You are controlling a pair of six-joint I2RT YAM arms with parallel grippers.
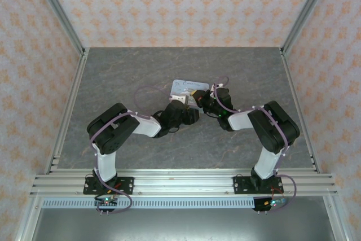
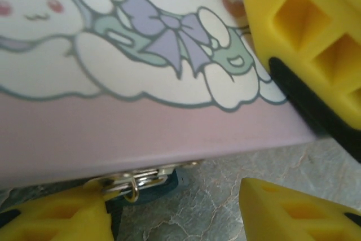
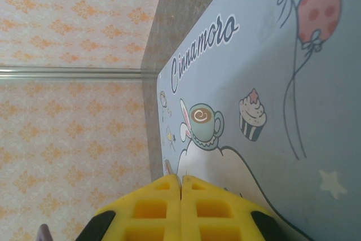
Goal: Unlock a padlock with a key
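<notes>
Table (image 1: 141, 71): grey, stone-patterned, with papered walls on three sides; both arms reach in from the near edge and meet around its middle.
Tin (image 1: 189, 86): lies flat near the table's middle, a little towards the far edge. The lid is pale blue with cartoon drawings, and the side wall facing the left wrist is pink.
Padlock (image 2: 164, 182): at the foot of the tin's pink side wall, low against the table. Only a small dark blue part of the body shows, blurred and half hidden.
Clasp (image 2: 132, 180): shiny metal loops on the tin's lower edge, directly over the padlock and touching it. The blur hides which loop is the shackle.
Left gripper (image 2: 177, 210): fingers spread, bare table showing between them, low at the tin's near side. One fingertip (image 2: 84, 210) is just beside the clasp and padlock, and whether it touches them I cannot tell. The other fingertip (image 2: 293, 213) stands well off to the other side. In the top view this gripper (image 1: 181, 101) sits at the tin's near edge.
Right gripper (image 3: 180, 183): fingers pressed together over the tin's lid, and I cannot tell whether anything thin is pinched between them. From the left wrist, one of its yellow fingers (image 2: 304, 32) shows over the lid by a corner. In the top view this gripper (image 1: 202, 100) is over the tin's near right part, close to the left gripper.
</notes>
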